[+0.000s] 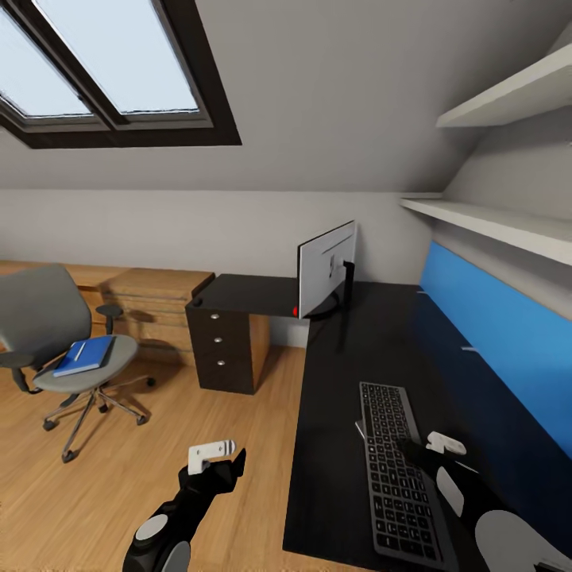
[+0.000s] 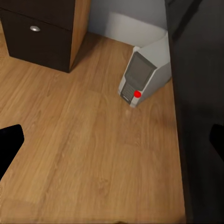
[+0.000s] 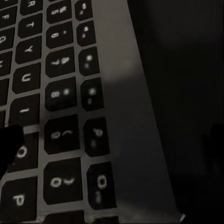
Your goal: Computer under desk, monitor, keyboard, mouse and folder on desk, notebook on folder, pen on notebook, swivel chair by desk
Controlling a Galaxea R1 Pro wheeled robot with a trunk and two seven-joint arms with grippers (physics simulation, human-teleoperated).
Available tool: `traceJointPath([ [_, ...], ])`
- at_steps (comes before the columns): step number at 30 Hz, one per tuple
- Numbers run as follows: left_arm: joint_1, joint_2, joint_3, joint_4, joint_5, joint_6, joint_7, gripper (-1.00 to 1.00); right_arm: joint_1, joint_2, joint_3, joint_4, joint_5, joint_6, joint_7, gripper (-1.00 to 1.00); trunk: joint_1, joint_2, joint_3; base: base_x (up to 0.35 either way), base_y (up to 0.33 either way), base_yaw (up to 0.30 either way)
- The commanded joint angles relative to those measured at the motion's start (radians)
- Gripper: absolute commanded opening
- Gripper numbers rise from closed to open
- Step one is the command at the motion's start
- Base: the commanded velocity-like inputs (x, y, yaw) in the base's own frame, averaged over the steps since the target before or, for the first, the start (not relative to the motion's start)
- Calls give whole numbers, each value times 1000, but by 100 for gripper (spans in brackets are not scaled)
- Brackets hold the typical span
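The keyboard (image 1: 395, 470) lies lengthwise on the black desk (image 1: 342, 373) near its front edge. My right gripper (image 1: 413, 453) hovers open just over the keyboard's right edge; its wrist view looks closely at the keys (image 3: 60, 93). The monitor (image 1: 326, 268) stands at the desk's inner corner, showing its white back. On the grey swivel chair (image 1: 48, 318) at the left lies the blue folder (image 1: 86, 355) with a white pen (image 1: 79, 350) on it. My left gripper (image 1: 234, 461) is open above the floor, facing the computer (image 2: 142, 77) under the desk. Mouse and notebook are out of view.
A black three-drawer unit (image 1: 222, 342) stands under the desk's far wing, and a light-wood chest (image 1: 151, 306) sits along the back wall behind the chair. A blue wall panel (image 1: 500, 342) and white shelves (image 1: 492, 222) border the desk's right side. Wooden floor (image 1: 199, 413) separates chair and desk.
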Motion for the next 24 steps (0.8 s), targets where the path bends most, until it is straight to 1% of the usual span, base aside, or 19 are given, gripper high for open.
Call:
traceJointPath([
  [1, -1, 0, -1, -1, 11, 3, 10, 100, 0, 0, -4, -1, -10, 5, 4, 100, 0, -1, -1, -194, 0, 0],
  [8, -1, 0, -1, -1, 11, 3, 9, 100, 0, 0, -4, -1, -10, 4, 5, 100, 0, -1, -1, -255, 0, 0],
  [13, -1, -1, -1, 0, 11, 4, 9, 100, 0, 0, -4, -1, -10, 6, 5, 100, 0, -1, -1, -166, 1, 0],
  [18, -1, -1, 0, 1, 11, 4, 9, 100, 0, 2, -2, -1, -5, 7, 3, 100, 0, -1, -1, -241, 97, 0],
  [20, -1, -1, 0, 2, 11, 4, 9, 100, 0, 2, 0, -1, -2, 5, -10, 100, 0, -1, -1, -280, 117, 0],
  [22, -1, -1, 1, 2, 12, 4, 9, 100, 0, 10, 3, -1, 1, 3, -58, 100, 0, -1, -1, -295, 62, 0],
  [24, -1, -1, 1, 2, 12, 4, 9, 100, 0, 13, 4, -1, 1, 2, -82, 100, 0, -1, -1, -317, 26, 0],
])
